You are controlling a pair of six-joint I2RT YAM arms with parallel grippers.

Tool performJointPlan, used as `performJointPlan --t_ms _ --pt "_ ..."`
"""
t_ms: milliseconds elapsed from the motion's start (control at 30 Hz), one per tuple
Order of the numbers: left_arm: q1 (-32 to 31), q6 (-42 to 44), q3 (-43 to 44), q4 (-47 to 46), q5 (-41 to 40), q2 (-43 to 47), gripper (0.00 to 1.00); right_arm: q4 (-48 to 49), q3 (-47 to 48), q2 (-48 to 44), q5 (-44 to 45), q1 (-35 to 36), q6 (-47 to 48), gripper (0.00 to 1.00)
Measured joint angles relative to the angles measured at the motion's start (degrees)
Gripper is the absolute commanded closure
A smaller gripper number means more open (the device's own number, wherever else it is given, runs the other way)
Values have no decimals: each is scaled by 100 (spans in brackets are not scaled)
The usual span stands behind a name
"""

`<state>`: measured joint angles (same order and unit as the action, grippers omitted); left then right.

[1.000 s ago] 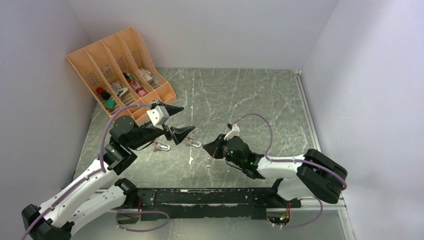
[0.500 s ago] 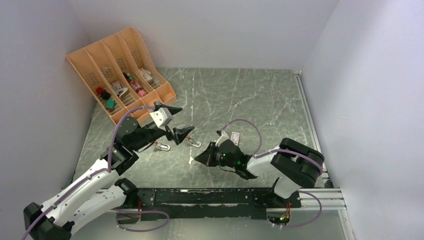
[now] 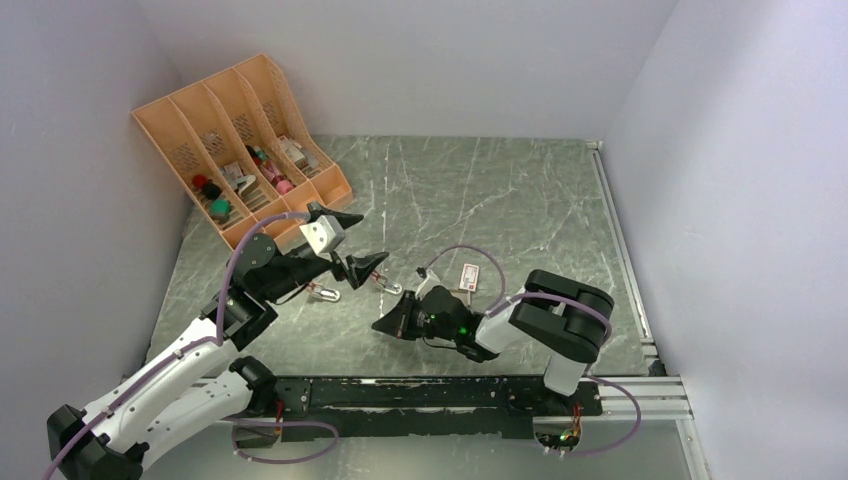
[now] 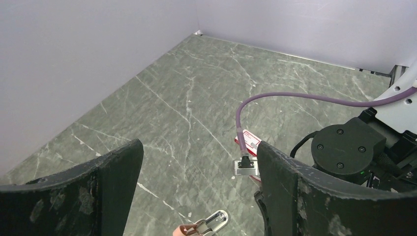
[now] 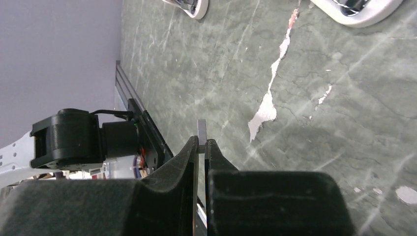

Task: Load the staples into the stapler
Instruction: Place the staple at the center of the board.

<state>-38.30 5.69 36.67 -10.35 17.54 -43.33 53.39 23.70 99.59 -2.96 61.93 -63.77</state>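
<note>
A short grey strip of staples (image 5: 201,129) sticks out from between the tips of my right gripper (image 5: 201,143), which is shut on it. That gripper (image 3: 381,326) hangs low over the table, just near of the pink stapler (image 3: 388,286), whose chrome channel (image 4: 210,224) faces up. A second pink and chrome piece (image 3: 322,292) lies to its left. The red-and-white staple box (image 3: 468,275) rests on the table behind the right wrist and shows beside a cable plug (image 4: 249,141). My left gripper (image 3: 366,240) hovers open above the stapler, its jaws (image 4: 196,164) wide apart and empty.
An orange four-slot file rack (image 3: 240,140) with small items stands at the back left. White chipped patches (image 5: 268,110) mark the marble tabletop. A black rail (image 3: 400,395) runs along the near edge, and grey walls close in on three sides.
The right arm has folded and swung its gripper left and nearer, carrying the staple strip and uncovering the box. The left gripper has barely moved.
</note>
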Motion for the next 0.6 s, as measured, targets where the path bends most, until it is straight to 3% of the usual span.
performJointPlan --t_ms 600 --pt "0 37 0 2 -2 9 10 79 70 365 2 184 -330 87"
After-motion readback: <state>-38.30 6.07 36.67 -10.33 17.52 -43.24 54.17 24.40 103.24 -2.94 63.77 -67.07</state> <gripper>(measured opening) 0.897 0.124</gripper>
